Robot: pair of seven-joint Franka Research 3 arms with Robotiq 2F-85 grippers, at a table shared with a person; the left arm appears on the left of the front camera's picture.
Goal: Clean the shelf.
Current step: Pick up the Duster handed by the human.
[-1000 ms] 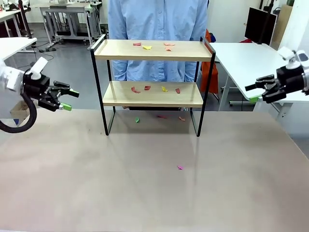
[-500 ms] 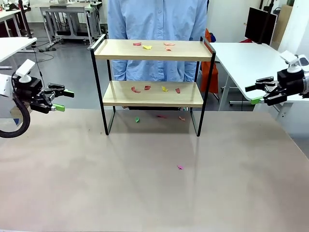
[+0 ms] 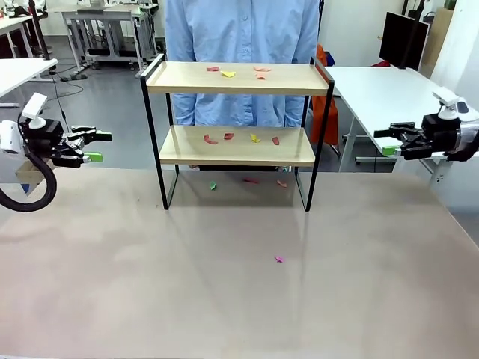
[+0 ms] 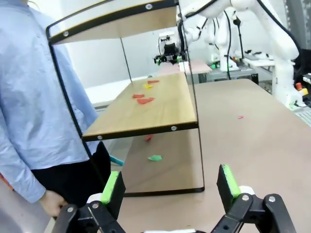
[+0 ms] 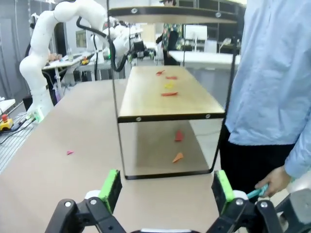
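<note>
**Both claws open, shelf strewn with scraps**

My left claw (image 3: 97,146) hung in the air well to the left of the shelf (image 3: 292,78). Its jaws were spread wide and held nothing, and its green pads pointed in toward the shelf's end. My right claw (image 3: 385,142) hung well off to the right. It was released and empty too, and it faced the shelf from the other side.

The shelf stood upright on its four legs at the far middle of the table (image 3: 224,314). A person (image 3: 243,30) in a light blue shirt stood just behind it.

On the top board (image 3: 179,78) lay a few small scraps (image 3: 227,73), red ones and a yellow one. The lower board (image 3: 187,149) carried four more (image 3: 254,137), three red and one yellow.

Under the shelf, on the table itself, I saw a green scrap (image 3: 212,185), a reddish one (image 3: 249,179) and an orange one (image 3: 282,183). A lone pink scrap (image 3: 279,259) lay on the open table nearer my side, apart from the rest.

Through my right wrist camera I saw the person's hand (image 5: 274,180) hanging low past the shelf's end, with something teal (image 5: 257,191) at its fingers. I could not tell what it was.
</note>
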